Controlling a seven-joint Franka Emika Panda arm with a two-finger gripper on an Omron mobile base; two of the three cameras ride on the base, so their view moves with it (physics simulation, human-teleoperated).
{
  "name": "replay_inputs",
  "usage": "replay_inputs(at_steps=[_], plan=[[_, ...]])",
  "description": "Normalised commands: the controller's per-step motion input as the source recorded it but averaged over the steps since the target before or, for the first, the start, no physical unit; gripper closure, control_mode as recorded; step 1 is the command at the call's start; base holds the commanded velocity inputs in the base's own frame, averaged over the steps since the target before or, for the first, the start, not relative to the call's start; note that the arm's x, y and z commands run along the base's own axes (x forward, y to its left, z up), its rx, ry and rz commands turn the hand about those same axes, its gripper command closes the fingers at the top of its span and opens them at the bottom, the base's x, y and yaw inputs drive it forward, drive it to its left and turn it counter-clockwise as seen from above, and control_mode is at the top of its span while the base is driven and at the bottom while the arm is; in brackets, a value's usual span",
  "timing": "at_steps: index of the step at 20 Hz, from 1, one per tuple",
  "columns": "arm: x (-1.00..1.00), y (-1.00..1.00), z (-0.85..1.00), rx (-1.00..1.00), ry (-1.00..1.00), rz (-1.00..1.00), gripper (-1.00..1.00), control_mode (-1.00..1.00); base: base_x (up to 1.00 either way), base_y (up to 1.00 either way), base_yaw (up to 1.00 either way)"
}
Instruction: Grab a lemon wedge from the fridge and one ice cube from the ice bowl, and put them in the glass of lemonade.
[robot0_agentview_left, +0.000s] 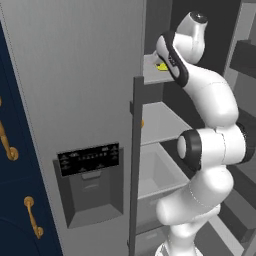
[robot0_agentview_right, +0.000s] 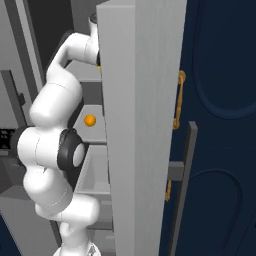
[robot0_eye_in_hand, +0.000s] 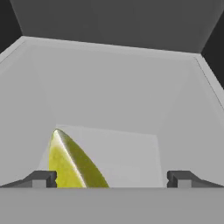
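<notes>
1. Hand view: claw (robot0_eye_in_hand: 111, 179) fingers spread apart, the lemon wedge (robot0_eye_in_hand: 72, 164) lying between them, just beside the left fingertip (robot0_eye_in_hand: 41, 178).
2. Left base view: lemon wedge (robot0_agentview_left: 161, 66) on the fridge (robot0_agentview_left: 75, 75) top shelf (robot0_agentview_left: 150, 70), arm reaching in.
3. Small orange fruit (robot0_agentview_right: 90, 120) on the shelf below.

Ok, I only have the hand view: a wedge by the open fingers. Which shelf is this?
Observer: The highest shelf in view in the fridge; the wedge lies on it.
Operator: Anything else stored there?
Observer: A small orange fruit, on the shelf below.
Operator: And the door?
Observer: One door stands open on the robot's right, edge-on in the right base view.
</notes>
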Motion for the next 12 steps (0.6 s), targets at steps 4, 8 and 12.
replay_inputs(at_steps=[4, 8, 12], plan=[[0.02, 0.02, 0.00, 0.02, 0.03, 0.19, -1.00, -1.00, 0.00, 0.00, 0.00], [-0.30, 0.19, 0.00, 0.00, 0.01, 0.13, -1.00, -1.00, 0.00, 0.00, 0.00], [-0.12, 0.15, -0.08, 0.00, 0.00, 0.07, -1.00, -1.00, 0.00, 0.00, 0.00]])
